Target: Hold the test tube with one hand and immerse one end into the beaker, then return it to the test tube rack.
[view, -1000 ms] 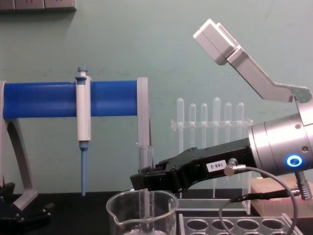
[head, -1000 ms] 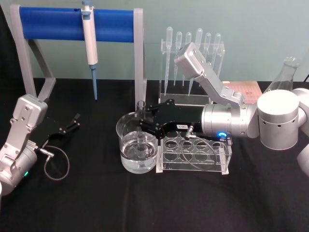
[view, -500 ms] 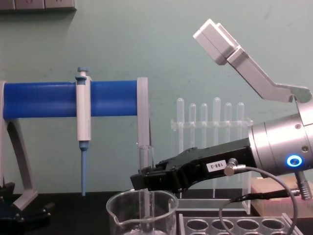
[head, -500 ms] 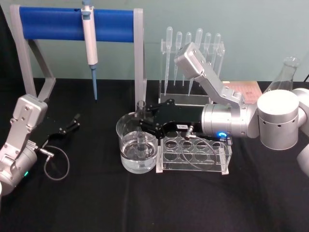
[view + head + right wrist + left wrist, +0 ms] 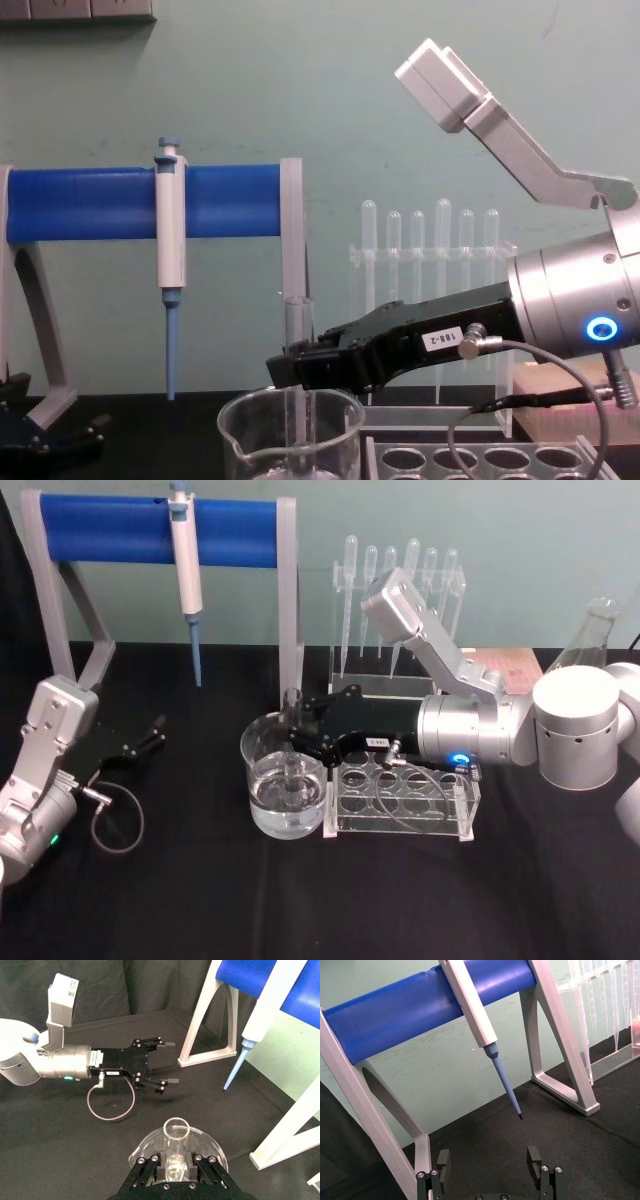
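Right gripper (image 5: 297, 742), jaws clamped on the upright test tube (image 5: 299, 322), holds its lower end in the beaker (image 5: 255, 780). Next, likely: lift clear, then over to the rack (image 5: 400, 818) at three o'clock. Left gripper (image 5: 152, 732) idles at nine o'clock, jaws apart.

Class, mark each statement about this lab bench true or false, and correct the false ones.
1. The right gripper grips the test tube upright. True.
2. The left gripper is closed around the pipettor. False: it is open at the robot's left, apart from the pipettor, which hangs on the blue stand.
3. The test tube's lower end reaches down inside the beaker. True.
4. The test tube stands in the test tube rack. False: the gripper holds it over the beaker, and the rack's visible holes are empty.
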